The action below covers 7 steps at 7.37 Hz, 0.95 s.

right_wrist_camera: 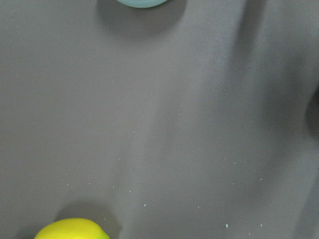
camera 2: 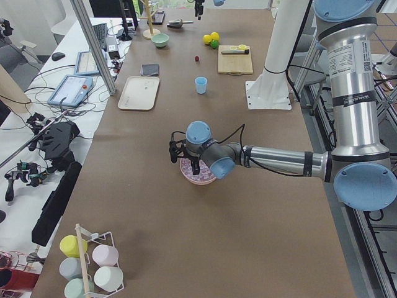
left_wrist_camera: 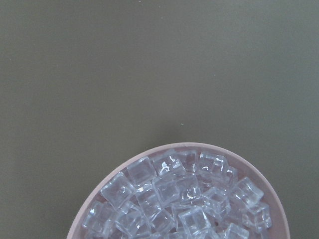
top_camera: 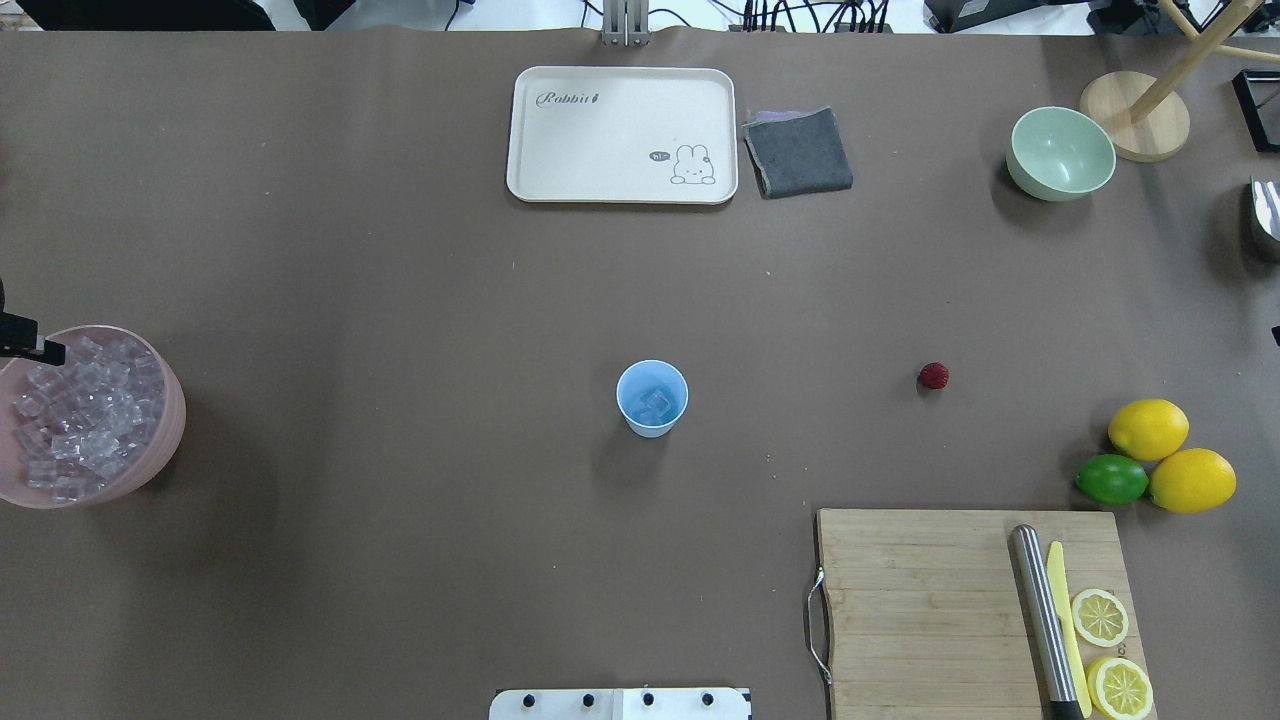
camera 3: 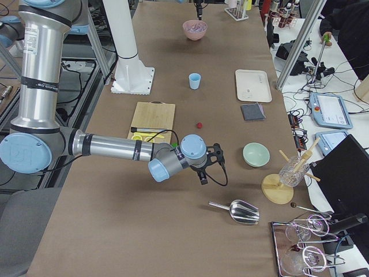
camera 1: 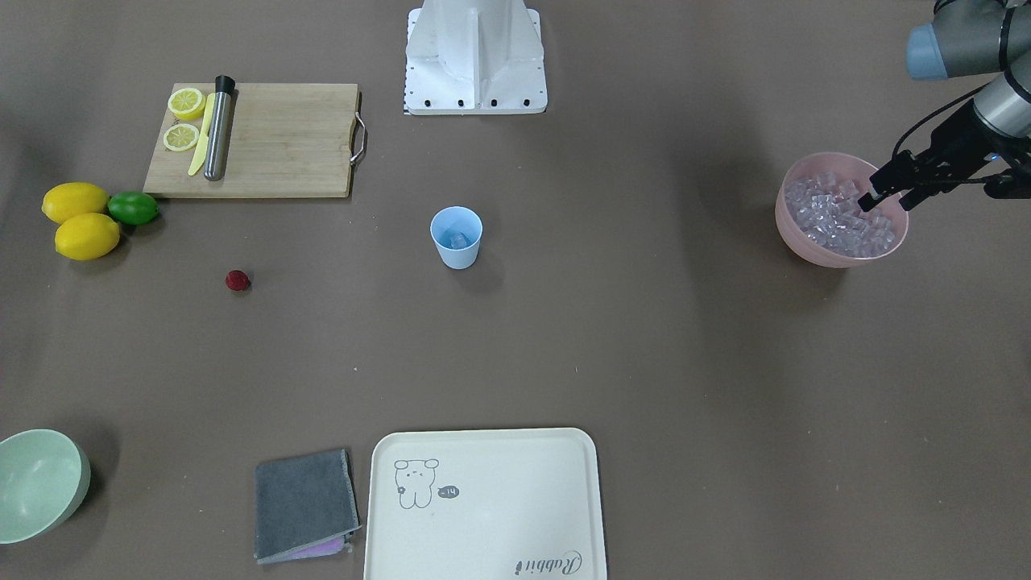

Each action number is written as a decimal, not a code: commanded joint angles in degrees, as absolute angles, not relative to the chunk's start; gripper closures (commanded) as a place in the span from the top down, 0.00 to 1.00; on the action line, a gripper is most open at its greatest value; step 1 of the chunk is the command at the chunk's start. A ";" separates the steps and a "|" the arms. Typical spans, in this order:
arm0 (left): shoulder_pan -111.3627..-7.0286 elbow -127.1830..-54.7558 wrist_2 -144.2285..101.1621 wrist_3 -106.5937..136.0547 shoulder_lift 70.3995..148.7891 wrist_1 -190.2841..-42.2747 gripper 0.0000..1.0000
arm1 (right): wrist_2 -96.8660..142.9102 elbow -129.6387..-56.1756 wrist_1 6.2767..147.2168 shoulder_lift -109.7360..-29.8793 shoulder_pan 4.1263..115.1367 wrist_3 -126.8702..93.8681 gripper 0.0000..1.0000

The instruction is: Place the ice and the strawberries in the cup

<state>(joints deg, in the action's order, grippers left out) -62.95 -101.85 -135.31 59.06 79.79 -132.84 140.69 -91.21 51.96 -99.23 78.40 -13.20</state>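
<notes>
At the worktop's (top_camera: 400, 300) left edge, the ice (top_camera: 75, 420) is heaped in a pink bowl (top_camera: 172, 420), over which the left end effector (camera 1: 886, 201) is held, fingers apart. The cup (top_camera: 650, 428), with ice inside, stands mid-worktop. The strawberry (top_camera: 934, 376) lies toward the right edge. The right end effector's fingers are apart.

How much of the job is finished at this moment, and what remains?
Done: some ice already lies in the cup. In hand: the left gripper hovers, open, over the pink bowl full of cubes, probably for more. Left: the strawberry sits on the table, outside the cup.
</notes>
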 commanded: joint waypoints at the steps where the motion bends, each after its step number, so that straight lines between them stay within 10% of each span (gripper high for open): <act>1: -58.55 -103.00 -133.68 62.56 80.51 -133.42 0.93 | 140.62 -91.23 52.03 -99.14 78.40 -13.27 1.00; 7: -55.55 -102.57 -132.72 63.46 78.22 -134.47 0.82 | 140.45 -91.41 52.03 -99.14 78.40 -13.36 1.00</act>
<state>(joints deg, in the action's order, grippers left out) -55.60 -102.82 -132.70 63.42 78.41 -134.21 140.46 -91.32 52.03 -99.14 78.40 -13.33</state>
